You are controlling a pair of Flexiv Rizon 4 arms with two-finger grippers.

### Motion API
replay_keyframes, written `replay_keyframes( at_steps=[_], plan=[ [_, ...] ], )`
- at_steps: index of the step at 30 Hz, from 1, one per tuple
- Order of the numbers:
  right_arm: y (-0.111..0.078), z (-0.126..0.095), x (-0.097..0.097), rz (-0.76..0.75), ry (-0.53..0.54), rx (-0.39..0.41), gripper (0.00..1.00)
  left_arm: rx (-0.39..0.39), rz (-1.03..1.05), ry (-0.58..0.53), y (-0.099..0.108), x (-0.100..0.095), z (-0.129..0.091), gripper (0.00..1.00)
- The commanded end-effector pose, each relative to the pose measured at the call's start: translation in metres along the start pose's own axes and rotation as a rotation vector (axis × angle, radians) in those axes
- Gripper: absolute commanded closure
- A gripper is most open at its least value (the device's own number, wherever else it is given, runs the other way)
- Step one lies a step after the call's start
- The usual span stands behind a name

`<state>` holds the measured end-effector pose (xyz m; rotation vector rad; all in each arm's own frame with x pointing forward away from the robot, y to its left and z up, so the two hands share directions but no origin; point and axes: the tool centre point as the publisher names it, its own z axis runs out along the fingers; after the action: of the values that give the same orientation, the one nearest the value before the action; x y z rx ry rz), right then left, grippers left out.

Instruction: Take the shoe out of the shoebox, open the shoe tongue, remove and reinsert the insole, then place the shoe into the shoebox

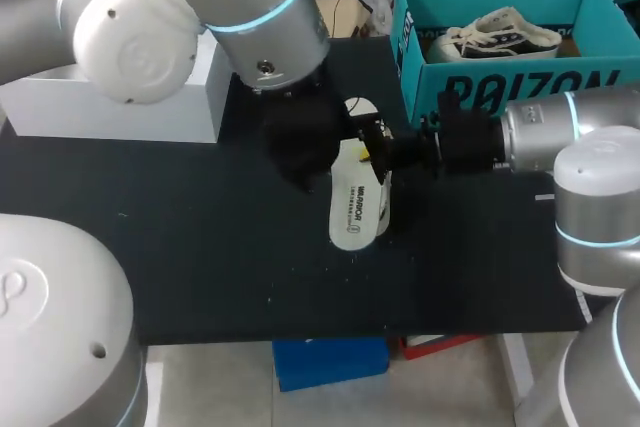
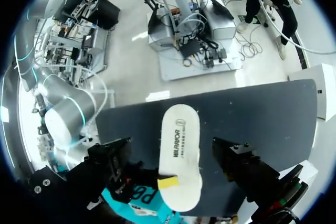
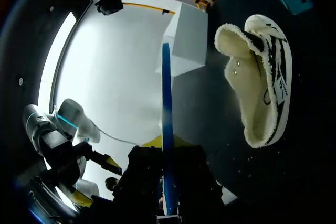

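Observation:
My right gripper (image 1: 378, 155) is shut on one end of the white insole (image 1: 358, 205), which hangs over the middle of the black table (image 1: 200, 247). In the right wrist view the insole (image 3: 166, 103) stands edge-on as a thin blue strip between the right gripper's (image 3: 167, 153) fingers. My left gripper (image 2: 176, 167) is wide open, with the insole (image 2: 178, 145) between its black fingers (image 2: 113, 163) and touching neither. The black-and-white shoe (image 3: 260, 77) stands on its sole on the table, its fleecy opening showing. In the head view it (image 1: 362, 107) is mostly hidden beneath the insole.
The teal shoebox (image 1: 500, 82) stands at the back right with a second shoe (image 1: 495, 35) inside. A white box (image 1: 130, 97) sits at the back left. The table's front edge runs well beyond the insole's free end.

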<state>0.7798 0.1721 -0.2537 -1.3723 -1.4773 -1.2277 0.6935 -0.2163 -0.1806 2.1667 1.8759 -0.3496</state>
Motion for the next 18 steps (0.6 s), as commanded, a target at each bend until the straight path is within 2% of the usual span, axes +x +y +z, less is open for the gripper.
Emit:
replay_keyframes(
  at_steps=[1,8,18],
  plan=[
    [0.000,0.001,0.000,0.000,0.000,-0.003,1.00,0.001,0.009,0.087,0.004,-0.010,0.008,0.00],
    [0.000,0.001,0.000,0.000,0.000,-0.003,1.00,-0.007,0.010,0.111,0.012,-0.009,0.005,0.00],
    [0.000,0.001,0.000,0.000,0.000,-0.003,1.00,-0.005,0.012,0.105,0.051,0.001,-0.008,0.00]
  ],
)
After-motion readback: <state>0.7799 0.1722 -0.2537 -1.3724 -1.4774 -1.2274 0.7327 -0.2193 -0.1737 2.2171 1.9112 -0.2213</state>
